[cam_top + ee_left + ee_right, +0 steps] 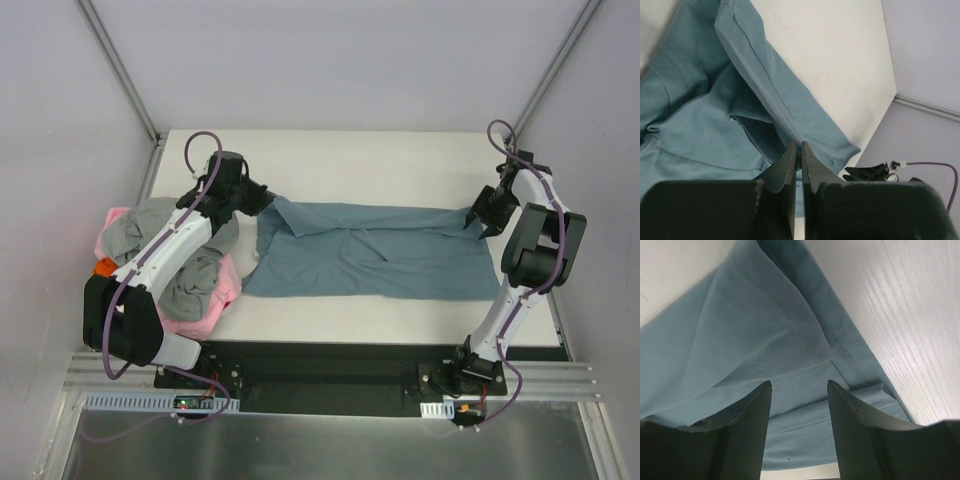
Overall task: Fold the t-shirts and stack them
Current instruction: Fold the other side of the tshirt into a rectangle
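Right wrist view has the right jaws standing apart over the blue shirt point(740, 340), gripping nothing; the left jaws are pinched shut, seemingly on that shirt's upper-left corner. From overhead it lies spread across mid-frame on the bench point(400, 160), with the heap of other shirts point(205, 285) at left. With one corner held and the other free, I'd say any pull could drag it crooked and bunch the fold.

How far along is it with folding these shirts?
Early on. No folded stack shows. In hand: the blue shirt, spread and partly folded, left gripper pinching a corner, right gripper open at the other end. To do: the crumpled grey shirt and pink shirt.
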`<state>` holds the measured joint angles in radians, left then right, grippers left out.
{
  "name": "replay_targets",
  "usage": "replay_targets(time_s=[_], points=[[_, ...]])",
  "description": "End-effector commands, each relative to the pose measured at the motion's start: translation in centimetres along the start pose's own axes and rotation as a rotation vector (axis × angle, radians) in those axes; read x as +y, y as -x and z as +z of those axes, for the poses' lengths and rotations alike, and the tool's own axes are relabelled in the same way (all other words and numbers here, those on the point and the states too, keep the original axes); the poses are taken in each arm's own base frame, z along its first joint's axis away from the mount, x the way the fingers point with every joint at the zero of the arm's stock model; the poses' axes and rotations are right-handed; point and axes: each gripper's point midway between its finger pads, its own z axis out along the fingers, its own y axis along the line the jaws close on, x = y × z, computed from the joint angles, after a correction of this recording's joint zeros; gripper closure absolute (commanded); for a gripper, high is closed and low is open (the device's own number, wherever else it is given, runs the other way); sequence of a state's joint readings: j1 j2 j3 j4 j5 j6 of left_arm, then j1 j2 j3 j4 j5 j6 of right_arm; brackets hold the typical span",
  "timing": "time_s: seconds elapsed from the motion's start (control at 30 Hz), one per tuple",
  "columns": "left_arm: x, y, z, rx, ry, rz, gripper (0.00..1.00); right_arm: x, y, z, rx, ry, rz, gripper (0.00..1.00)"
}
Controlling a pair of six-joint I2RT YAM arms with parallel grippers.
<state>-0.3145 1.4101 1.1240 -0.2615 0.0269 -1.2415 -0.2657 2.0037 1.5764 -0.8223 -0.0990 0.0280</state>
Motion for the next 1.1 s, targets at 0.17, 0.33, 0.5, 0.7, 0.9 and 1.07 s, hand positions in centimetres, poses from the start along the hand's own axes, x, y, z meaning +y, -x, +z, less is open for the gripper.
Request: replay_targets(time_s=[0.17,0.33,0.5,0.7,0.9,1.07], points=[[0.0,0.0,-0.9,-0.002,-0.023,0.012,1.0,-0.8,1.4,0.2,-0.058,-0.043,0.045,0.54],[0.1,0.1,-1.0,-0.008,-0.022,0.004,1.0,-1.0,1.2,1.4,-0.03,-0.038,0.061,0.55],[-0.1,0.2,-1.0,-0.011,-0.024,0.006,1.0,-1.5,0.7,2.0,-0.02,-0.057,0.056,0.55],[-0.3,0.2,-1.1,-0.008,-0.03,0.009,1.0,-1.5,1.1,2.8,-0.024,-0.059,0.065,0.57],[-0.4,0.5,-1.4,-0.024,-0.034,0.012,1.0,-1.4,1.3,3.4,-0.017,-0.057,0.074,0.59],[-0.6,0.5,-1.5,-0.024,-0.036,0.012,1.0,-1.7,1.3,3.0,-0.028,-0.074,0.074,0.81]])
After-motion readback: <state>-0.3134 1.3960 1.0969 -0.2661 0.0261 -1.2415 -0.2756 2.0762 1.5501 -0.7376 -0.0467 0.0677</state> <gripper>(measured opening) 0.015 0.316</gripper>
